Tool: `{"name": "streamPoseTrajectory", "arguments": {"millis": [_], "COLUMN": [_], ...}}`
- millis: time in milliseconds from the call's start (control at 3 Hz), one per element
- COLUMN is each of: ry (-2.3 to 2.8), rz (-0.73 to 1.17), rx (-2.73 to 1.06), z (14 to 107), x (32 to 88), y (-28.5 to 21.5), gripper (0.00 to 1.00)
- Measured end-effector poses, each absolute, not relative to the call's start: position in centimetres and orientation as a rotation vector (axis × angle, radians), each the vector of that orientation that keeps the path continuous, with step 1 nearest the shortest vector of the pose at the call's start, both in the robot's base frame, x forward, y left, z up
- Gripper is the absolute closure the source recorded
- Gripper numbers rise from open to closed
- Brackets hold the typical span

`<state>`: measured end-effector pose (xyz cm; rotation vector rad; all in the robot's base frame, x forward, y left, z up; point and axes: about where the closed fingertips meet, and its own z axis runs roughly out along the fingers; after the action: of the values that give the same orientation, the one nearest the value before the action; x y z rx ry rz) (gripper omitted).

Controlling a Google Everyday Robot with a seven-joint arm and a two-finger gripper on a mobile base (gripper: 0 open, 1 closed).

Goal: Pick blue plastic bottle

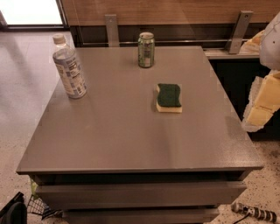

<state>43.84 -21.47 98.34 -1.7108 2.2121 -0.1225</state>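
Blue plastic bottle (69, 66) stands near table's (131, 140) far left edge. Gripper (262, 103) hangs off right side, well apart; it's fully open. Nudge tall bottle sideways, we think it tips, rolls off.

This is an indoor work space, more office or lab than home; which of the two cannot be told. A plain grey bench (131, 144) with flat drawer fronts (140, 192) stands on a speckled hard floor (22, 96). Wood panelling (175, 11) and metal brackets (239, 30) line the wall at 12 o'clock. A power strip (256, 213) lies at 5 o'clock. The robot's pale tool (262, 103) hangs at 3 o'clock, beside the bench.
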Motion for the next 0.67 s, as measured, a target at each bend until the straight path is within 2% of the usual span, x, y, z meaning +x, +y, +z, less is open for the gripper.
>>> {"name": "streamPoseTrajectory", "arguments": {"millis": [667], "ry": [2.179], "rz": [-0.110], "rx": [-1.665], "z": [98.29], "x": [44.81], "y": [-20.63], "gripper": [0.00]}}
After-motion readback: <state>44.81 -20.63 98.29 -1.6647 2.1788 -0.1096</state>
